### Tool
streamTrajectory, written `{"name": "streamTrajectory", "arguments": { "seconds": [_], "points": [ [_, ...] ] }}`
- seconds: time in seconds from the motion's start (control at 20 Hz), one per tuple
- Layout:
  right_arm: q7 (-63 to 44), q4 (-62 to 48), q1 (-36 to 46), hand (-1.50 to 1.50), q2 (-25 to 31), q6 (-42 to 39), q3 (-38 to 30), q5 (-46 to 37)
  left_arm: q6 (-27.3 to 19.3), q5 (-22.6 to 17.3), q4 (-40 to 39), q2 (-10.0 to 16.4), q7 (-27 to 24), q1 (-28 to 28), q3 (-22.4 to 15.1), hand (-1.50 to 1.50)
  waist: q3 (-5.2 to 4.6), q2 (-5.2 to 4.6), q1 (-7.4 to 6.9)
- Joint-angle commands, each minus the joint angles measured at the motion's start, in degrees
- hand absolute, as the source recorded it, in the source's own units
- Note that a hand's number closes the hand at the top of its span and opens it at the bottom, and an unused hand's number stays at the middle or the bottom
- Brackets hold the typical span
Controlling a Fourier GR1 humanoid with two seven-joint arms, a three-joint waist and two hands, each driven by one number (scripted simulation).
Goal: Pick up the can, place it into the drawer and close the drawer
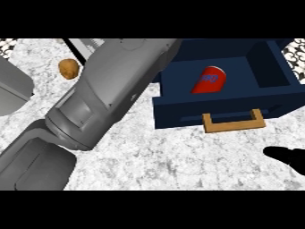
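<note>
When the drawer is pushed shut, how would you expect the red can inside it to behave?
The can seems to lie on its side in the drawer, so its round body may well roll when the drawer jolts. It looks rigid and smooth, so it probably slides rather than deforms. The walls should contain it.

The counter top is pale mottled stone, white veined with grey, evenly lit. At both far corners a black-and-white patterned surface shows.
</note>
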State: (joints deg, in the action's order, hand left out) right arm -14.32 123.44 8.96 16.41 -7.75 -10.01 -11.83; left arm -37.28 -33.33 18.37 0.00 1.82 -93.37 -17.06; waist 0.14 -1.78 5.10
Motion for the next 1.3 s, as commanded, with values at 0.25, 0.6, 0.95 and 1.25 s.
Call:
{"name": "streamTrajectory", "arguments": {
  "seconds": [0.25, 0.6, 0.95, 1.25],
  "points": [
    [5.7, -12.2, 7.3, -1.50, 3.5, 2.1, 9.9, -19.3, -0.3, -2.3, 0.5, 0.0, -3.2, 0.6, -0.3, -1.50, -0.05, 0.36, -2.83],
    [9.2, -28.7, 12.7, -1.50, 0.1, 9.2, 17.1, -32.4, -0.1, -0.9, -1.7, 0.0, -1.0, -1.2, -1.4, -1.50, -0.04, 0.64, -4.51],
    [14.6, -44.1, 16.7, -1.50, -1.8, 17.5, 19.7, -41.2, 1.0, -0.5, -1.6, 0.3, -1.4, -1.1, 1.1, -1.50, -0.04, 0.84, -4.99],
    [19.2, -62.5, 26.6, -1.50, -3.0, 24.7, 14.7, -42.0, 3.9, 0.6, 0.9, 4.9, -1.8, 3.3, 1.2, -1.50, -0.07, 0.98, -6.82]
  ]
}}
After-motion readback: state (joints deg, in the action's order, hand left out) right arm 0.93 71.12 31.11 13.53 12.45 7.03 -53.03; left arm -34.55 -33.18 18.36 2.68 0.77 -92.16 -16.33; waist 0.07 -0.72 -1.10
